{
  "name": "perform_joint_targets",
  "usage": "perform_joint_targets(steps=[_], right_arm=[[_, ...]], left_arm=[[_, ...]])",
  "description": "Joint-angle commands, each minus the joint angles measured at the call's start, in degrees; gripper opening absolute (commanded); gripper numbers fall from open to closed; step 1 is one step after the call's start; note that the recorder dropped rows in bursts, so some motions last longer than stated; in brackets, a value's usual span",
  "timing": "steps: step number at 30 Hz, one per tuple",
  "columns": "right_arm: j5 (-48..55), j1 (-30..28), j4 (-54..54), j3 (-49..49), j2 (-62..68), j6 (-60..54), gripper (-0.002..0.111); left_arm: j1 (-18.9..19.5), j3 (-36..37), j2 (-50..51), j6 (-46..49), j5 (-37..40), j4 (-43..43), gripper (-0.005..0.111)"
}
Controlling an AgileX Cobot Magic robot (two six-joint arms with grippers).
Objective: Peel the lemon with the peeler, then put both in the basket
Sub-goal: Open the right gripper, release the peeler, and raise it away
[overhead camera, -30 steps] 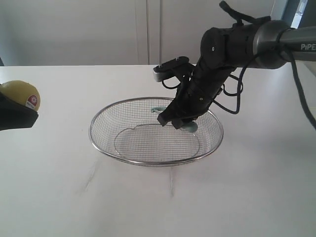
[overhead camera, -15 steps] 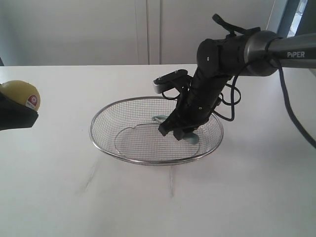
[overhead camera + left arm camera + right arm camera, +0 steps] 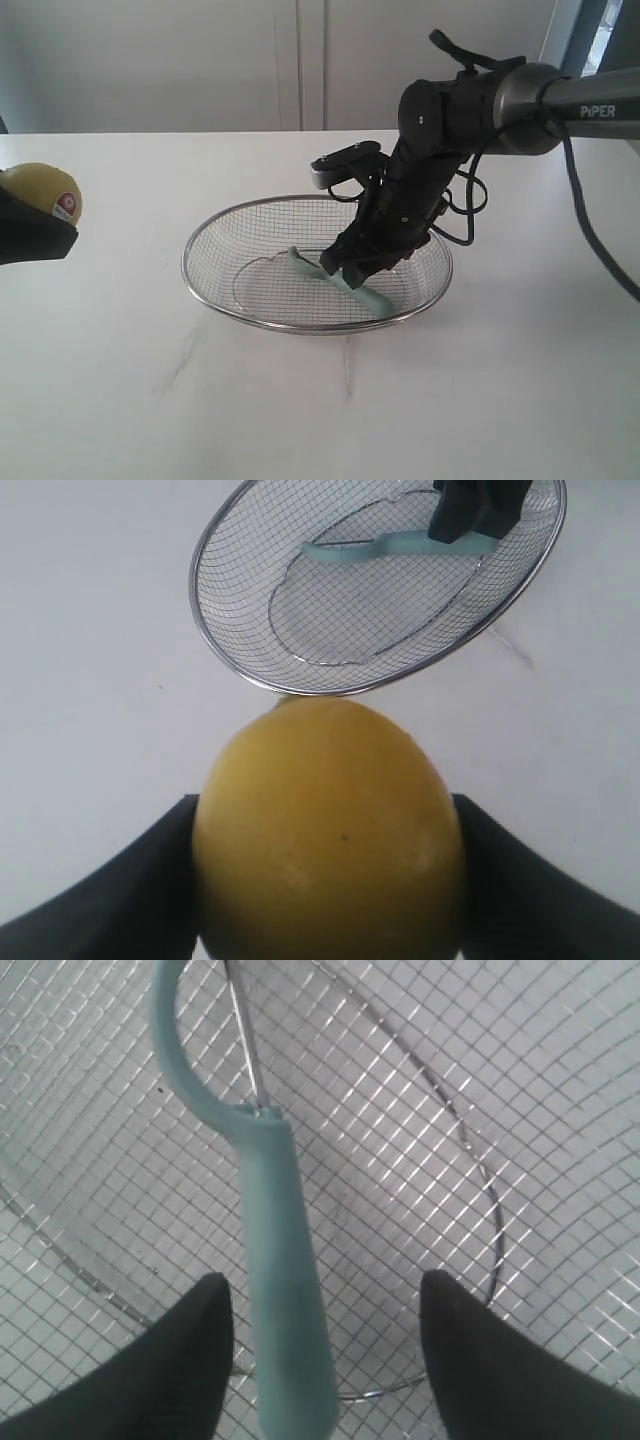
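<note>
The yellow lemon (image 3: 45, 190), with its red-and-white sticker, is held above the table at the far left by my left gripper (image 3: 30, 215), shut on it; the left wrist view shows the lemon (image 3: 330, 830) between both black fingers. The pale teal peeler (image 3: 335, 280) lies inside the silver wire-mesh basket (image 3: 205, 240) at the table's middle. My right gripper (image 3: 360, 262) hovers low in the basket, open. In the right wrist view the peeler (image 3: 285, 1270) lies on the mesh between the spread fingers (image 3: 470, 1350), nearer one finger and clear of both pads.
The white table (image 3: 320, 400) stretches around the basket. A white wall or cabinet (image 3: 300, 60) runs behind the table's far edge. My right arm (image 3: 500, 90) and its cables reach in from the upper right.
My right gripper has opened and let go of the peeler, which now lies flat on the basket's mesh. The left gripper and lemon have not moved.
</note>
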Motion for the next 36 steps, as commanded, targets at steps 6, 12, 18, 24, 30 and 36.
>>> perform_joint_targets(steps=[6,12,18,24,30,36], right_arm=[[0.3,-0.4,-0.4,-0.6,-5.1,0.2,0.058],[2.0,-0.4,-1.0,-0.6,-14.1,0.2,0.058],[9.3,-0.4,-2.7,-0.5,-23.6,0.2,0.057],[12.9,-0.4,-2.7,-0.4,-30.1,0.3,0.023],[18.6,-0.4,-8.2,-0.3,-33.6,5.3,0.0],[19.9,-0.4,-15.9,2.9,-39.6,11.0,0.0]], left_arm=[[-0.3,-0.5,-0.7,-0.4,0.0,-1.4,0.0],[-0.3,-0.5,-0.7,-0.4,-0.1,-1.3,0.0],[-0.3,-0.5,-0.7,-0.4,-0.2,-1.6,0.0],[-0.3,-0.5,-0.7,-0.4,-0.2,-2.4,0.0],[-0.3,-0.5,-0.7,-0.4,-0.8,-2.4,0.0],[-0.3,-0.5,-0.7,-0.4,-1.6,-2.9,0.0]])
